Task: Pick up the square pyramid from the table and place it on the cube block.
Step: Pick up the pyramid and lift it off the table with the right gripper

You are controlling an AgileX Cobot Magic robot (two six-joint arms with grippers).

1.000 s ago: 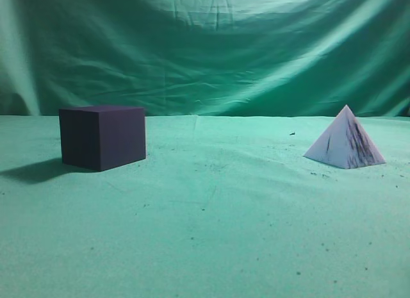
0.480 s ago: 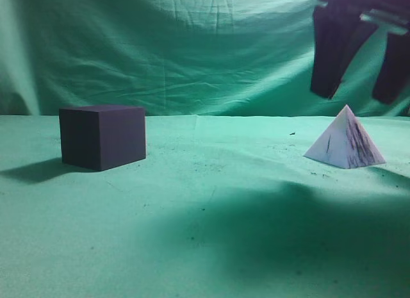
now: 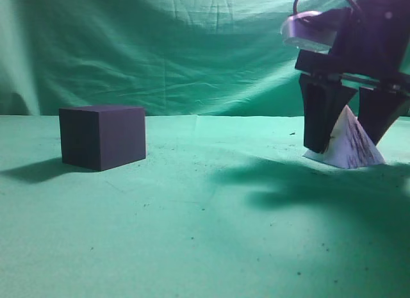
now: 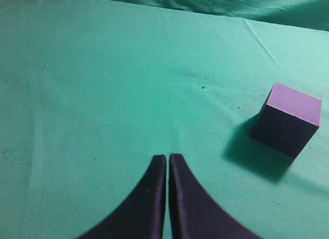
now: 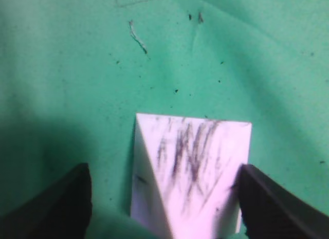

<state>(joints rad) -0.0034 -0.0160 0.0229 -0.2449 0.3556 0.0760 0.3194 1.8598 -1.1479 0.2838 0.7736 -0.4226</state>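
The white square pyramid (image 3: 349,146) with black streaks stands on the green table (image 3: 205,221) at the right. My right gripper (image 3: 349,134) is open and straddles it, one finger on each side, low over the cloth. In the right wrist view the pyramid (image 5: 193,167) lies between the two fingers (image 5: 164,198); the right finger is at its edge, the left one apart. The dark purple cube block (image 3: 102,136) stands at the left, but at the right in the left wrist view (image 4: 288,118). My left gripper (image 4: 168,159) is shut and empty, above bare cloth left of the cube.
A draped green backdrop (image 3: 192,48) hangs behind the table. The right arm casts a dark shadow (image 3: 301,182) over the cloth in front of the pyramid. Small dark specks dot the cloth.
My right gripper came into view from the top right and has dropped down around the pyramid. The cube and pyramid have not moved.
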